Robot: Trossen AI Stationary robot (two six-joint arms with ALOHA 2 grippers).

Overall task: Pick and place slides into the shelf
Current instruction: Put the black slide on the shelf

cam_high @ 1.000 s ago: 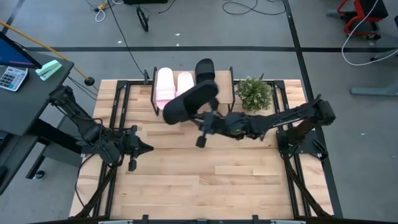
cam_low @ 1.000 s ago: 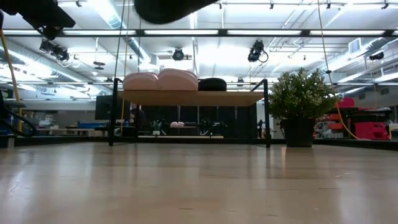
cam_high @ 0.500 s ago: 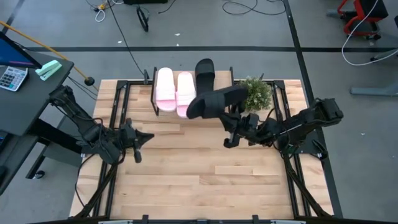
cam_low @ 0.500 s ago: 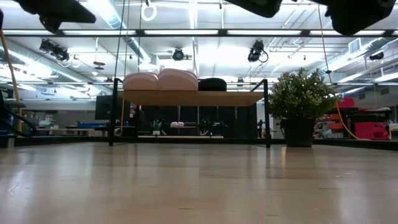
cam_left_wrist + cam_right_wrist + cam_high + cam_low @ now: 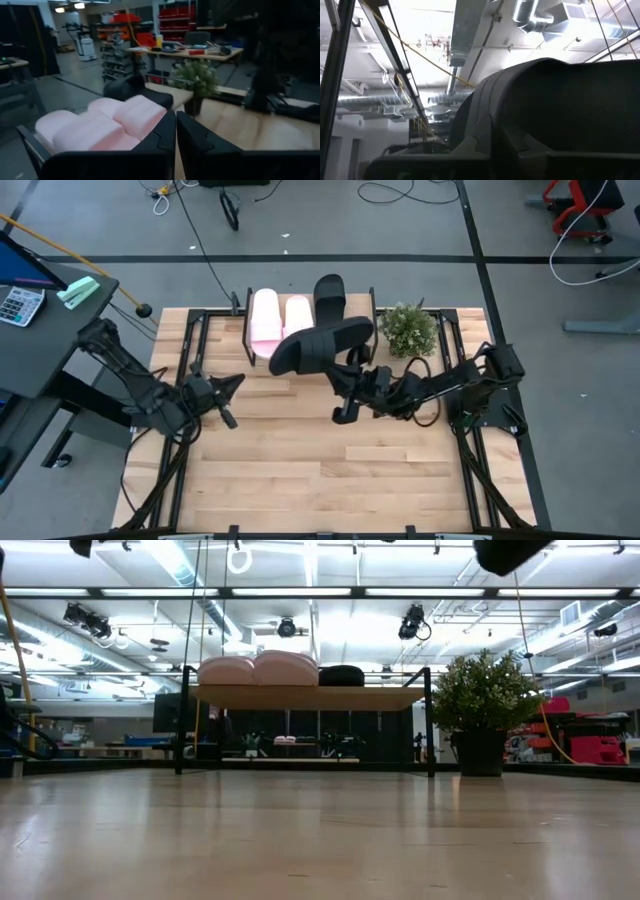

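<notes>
Three slides already sit on the shelf: the pink pair at its left end, one black slide next to them. We see the fourth, a black slide, lifted clear of the table, clamped in the right gripper. Its long axis runs roughly crosswise, toe end over the pink pair, heel end toward the plant. The open slot lies just beyond it, at the shelf's right end beside the parked black one, so we judge a turn plus a short forward reach is needed. It looks matte black, with a wide strap. Left gripper is rising close by on the left, fingers together, holding nothing.
</notes>
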